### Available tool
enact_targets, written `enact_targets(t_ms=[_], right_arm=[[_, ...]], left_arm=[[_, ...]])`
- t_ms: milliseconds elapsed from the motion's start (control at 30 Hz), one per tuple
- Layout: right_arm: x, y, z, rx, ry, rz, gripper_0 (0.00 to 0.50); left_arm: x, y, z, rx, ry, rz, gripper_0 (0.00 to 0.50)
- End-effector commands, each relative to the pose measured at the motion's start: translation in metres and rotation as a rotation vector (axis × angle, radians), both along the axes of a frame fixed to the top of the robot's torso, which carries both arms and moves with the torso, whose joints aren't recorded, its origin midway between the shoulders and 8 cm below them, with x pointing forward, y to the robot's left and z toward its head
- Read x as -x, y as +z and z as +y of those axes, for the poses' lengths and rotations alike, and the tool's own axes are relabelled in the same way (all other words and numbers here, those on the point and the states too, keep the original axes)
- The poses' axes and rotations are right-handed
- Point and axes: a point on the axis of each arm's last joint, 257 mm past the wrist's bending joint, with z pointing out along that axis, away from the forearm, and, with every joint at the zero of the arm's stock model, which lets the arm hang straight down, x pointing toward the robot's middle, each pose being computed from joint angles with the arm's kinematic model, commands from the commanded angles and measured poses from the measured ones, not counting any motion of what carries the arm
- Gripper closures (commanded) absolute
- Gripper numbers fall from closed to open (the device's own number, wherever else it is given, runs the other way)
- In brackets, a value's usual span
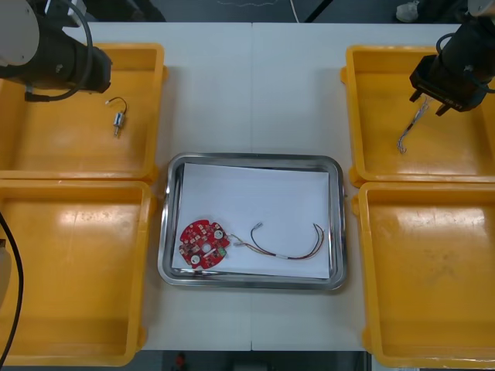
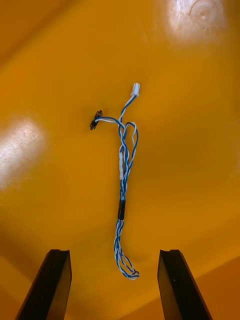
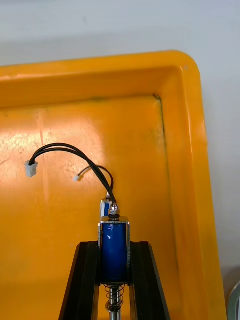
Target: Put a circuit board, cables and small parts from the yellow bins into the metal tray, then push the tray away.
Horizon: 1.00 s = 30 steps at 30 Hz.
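Left gripper (image 3: 114, 244), jaws clenched on a part (image 3: 114, 262), should lift it toward the tray (image 1: 251, 158), four o'clock; right gripper (image 2: 115, 252) hangs, jaws released.

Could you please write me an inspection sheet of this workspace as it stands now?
Surface: light table, with a metal tray in the middle, white inside.
Job's things: red circuit board and red and yellow cable in the tray; small metal part in the far left bin; blue and white cable in the far right bin.
Clutter: nothing seen.
Pincers: right pincer open, hovering above the blue and white cable; left pincer closed on another small metal part.
Cables: the part's black cable curves across the bin floor; the tray's cable lies beside the board.
Surroundings: near left bin and near right bin; dark floor beyond the table.
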Motion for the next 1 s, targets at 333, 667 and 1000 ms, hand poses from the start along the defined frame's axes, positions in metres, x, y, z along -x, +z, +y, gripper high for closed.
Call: enact_targets(t_ms=[333,667,1000], right_arm=[[-0.015,-0.020,0.014,-0.011,0.007,-0.045,0.000],[-0.012,-0.056,0.010,-0.021,0.001,-0.046,0.000],[-0.006,-0.078,0.022,-0.045,-0.006,-0.019,0.000]], left_arm=[[0.079,-0.016,-0.053,0.020,0.000,0.010,0.499],[0.117,-0.045,-0.111,0.016,-0.087,0.044,0.500],[0.119,-0.093,-0.159,-0.019,-0.184,0.101,0.500]])
